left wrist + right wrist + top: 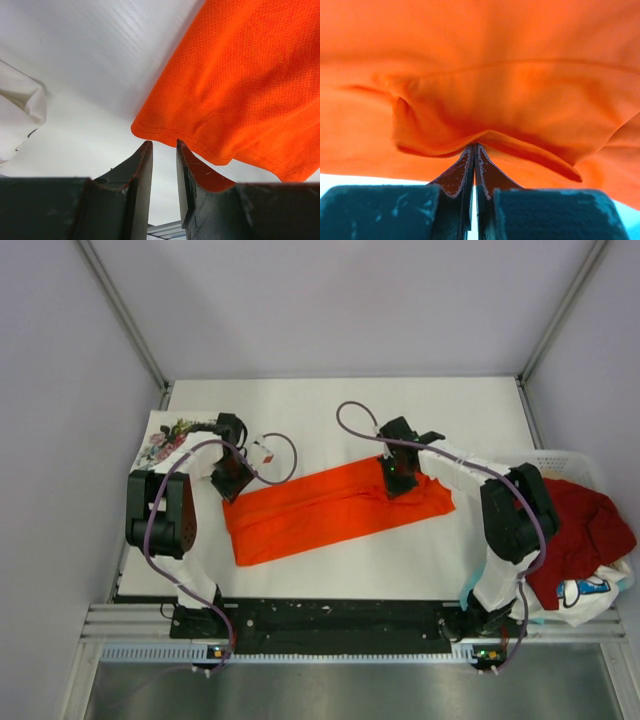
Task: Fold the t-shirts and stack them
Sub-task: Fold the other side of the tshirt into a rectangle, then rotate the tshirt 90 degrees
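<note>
The bright orange-red t-shirt (330,508) lies folded into a long strip across the middle of the table. My right gripper (400,480) is at the strip's right part and is shut on a pinched fold of it (485,85), the tips (474,146) pressed together. My left gripper (232,483) is at the strip's upper left corner. Its jaws (162,144) stand a little apart and empty, with the orange corner hem (240,75) just beyond the tips. The white flower-print t-shirt (165,440) lies folded at the far left. The dark red t-shirt (590,525) lies in the basket.
The white lattice basket (560,456) stands at the right table edge, holding the dark red shirt and a white printed cloth (585,592). An edge of white cloth (20,115) shows left of the left gripper. Purple cables loop over both arms.
</note>
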Action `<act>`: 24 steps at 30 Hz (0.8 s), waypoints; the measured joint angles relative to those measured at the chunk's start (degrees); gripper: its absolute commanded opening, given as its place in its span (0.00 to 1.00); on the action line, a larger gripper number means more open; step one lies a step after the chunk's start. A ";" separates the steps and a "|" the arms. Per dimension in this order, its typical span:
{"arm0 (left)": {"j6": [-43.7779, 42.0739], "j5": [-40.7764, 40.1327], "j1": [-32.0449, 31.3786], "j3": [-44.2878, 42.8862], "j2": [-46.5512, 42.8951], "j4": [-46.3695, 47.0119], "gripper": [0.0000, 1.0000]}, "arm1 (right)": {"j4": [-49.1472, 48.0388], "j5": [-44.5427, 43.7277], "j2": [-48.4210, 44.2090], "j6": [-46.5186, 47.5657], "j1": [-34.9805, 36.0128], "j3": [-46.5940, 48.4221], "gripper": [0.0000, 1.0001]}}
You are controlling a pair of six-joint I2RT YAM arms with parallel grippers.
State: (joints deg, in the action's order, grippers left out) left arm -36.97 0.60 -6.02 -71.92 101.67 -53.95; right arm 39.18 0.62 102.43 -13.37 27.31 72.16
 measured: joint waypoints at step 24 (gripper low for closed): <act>-0.02 -0.09 0.00 -0.09 0.11 -0.07 0.31 | -1.73 1.95 -4.70 1.05 2.32 2.62 0.00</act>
State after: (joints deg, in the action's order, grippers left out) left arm -36.99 0.51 -6.02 -72.01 101.78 -54.02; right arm 37.45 2.57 97.73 -12.32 29.63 74.78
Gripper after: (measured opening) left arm 0.305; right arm 0.003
